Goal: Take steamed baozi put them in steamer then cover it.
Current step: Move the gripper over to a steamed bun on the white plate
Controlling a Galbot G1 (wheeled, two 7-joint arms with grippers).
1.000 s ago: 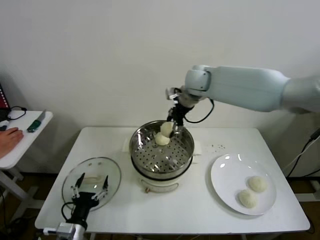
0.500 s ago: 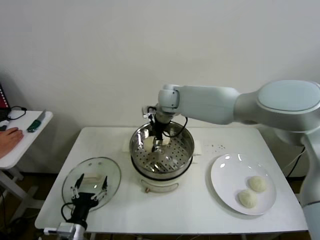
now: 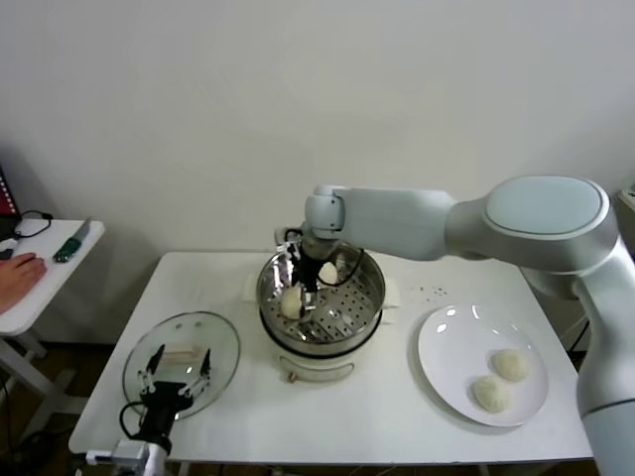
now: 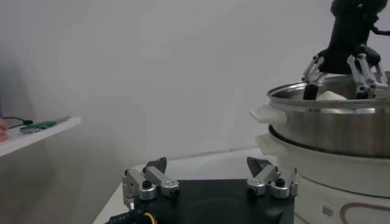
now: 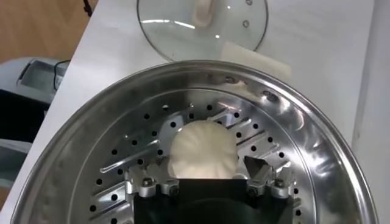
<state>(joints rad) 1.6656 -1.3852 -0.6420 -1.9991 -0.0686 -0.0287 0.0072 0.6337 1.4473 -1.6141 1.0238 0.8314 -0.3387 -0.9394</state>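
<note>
Baozi point(image 5: 201, 151) number two sits on the steamer point(image 3: 367, 297) tray, right gripper point(image 3: 303, 288) splayed just above it, so drop-off's basically done. Next I lift out for the two on the plate point(image 3: 446, 382). Left gripper point(image 3: 177, 382) idles, fingers apart, over the cover point(image 3: 223, 342).

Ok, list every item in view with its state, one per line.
Steamer: uncovered, two baozi inside.
Baozi: on the tray, released, under the right gripper.
Lid: flat on the table.
Plate: holds two baozi.
Right gripper: open, in the steamer.
Left gripper: open, over the lid.
</note>
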